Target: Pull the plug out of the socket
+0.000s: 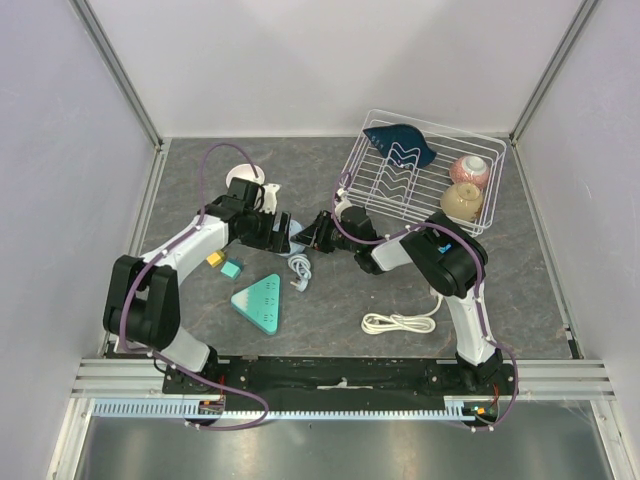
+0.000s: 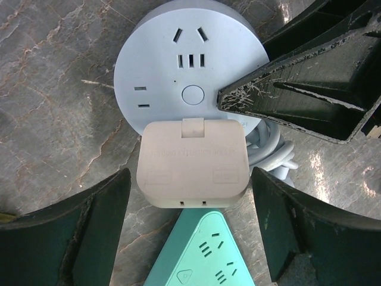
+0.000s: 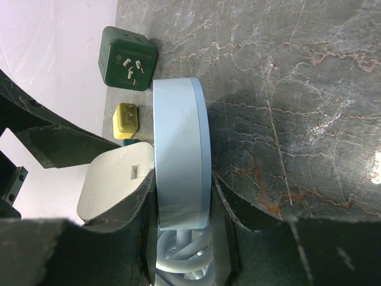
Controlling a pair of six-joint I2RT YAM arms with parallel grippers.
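A round pale-blue socket (image 2: 190,65) lies on the table, with a beige square plug (image 2: 191,164) plugged into its near part. My left gripper (image 2: 190,179) is open. Its dark fingers (image 2: 89,226) stand either side of the plug with small gaps. My right gripper (image 3: 181,179) is shut on the socket (image 3: 178,137), seen edge-on, one finger on its face and one under it. The plug (image 3: 113,185) sticks out to the left there. In the top view both grippers, left (image 1: 275,232) and right (image 1: 318,232), meet at the socket (image 1: 297,226).
A teal triangular power strip (image 1: 260,302) lies just in front of the plug. A yellow adapter (image 1: 214,260), a small teal block (image 1: 232,269) and a green cube adapter (image 3: 127,58) lie nearby. The socket's coiled cable (image 1: 299,268), a white cable (image 1: 400,322) and a dish rack (image 1: 352,168) are also there.
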